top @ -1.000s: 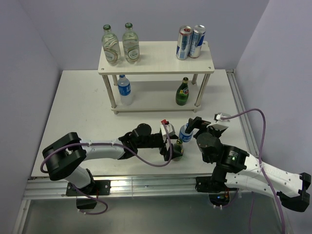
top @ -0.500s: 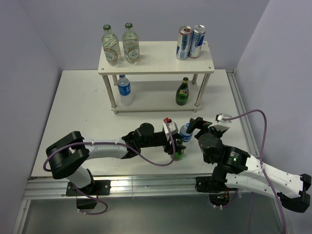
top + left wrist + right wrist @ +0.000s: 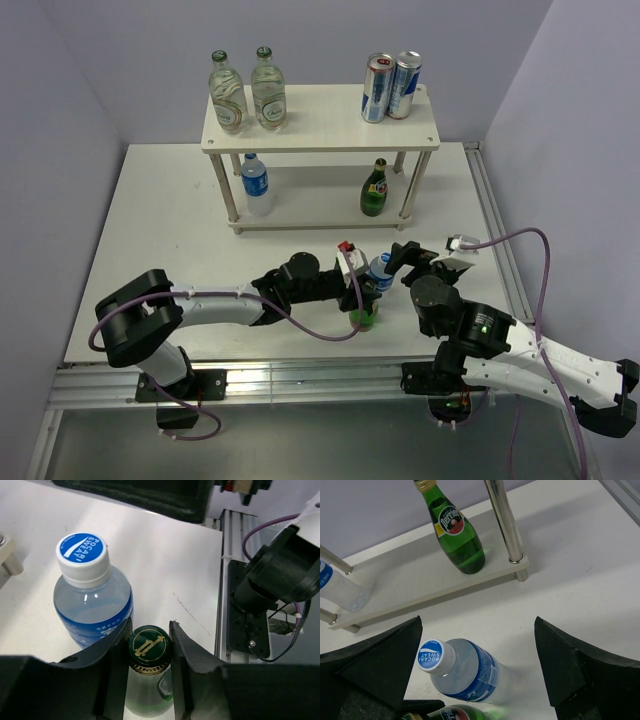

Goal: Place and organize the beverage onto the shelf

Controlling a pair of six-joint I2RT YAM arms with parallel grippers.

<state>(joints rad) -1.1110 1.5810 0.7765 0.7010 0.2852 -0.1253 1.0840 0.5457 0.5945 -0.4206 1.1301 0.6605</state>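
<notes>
We find six drinks on the shelf, four above and two below. Two wait on the table before it. The left gripper pinches the green bottle at the neck, and the right gripper stands spread near the blue-capped bottle, not gripping.

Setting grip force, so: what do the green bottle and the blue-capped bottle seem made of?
Green bottle: likely glass, glossy translucent dark green, with a crimped metal-looking cap. Blue-capped bottle: probably thin clear plastic, glossy, with a ribbed plastic screw cap.
</notes>
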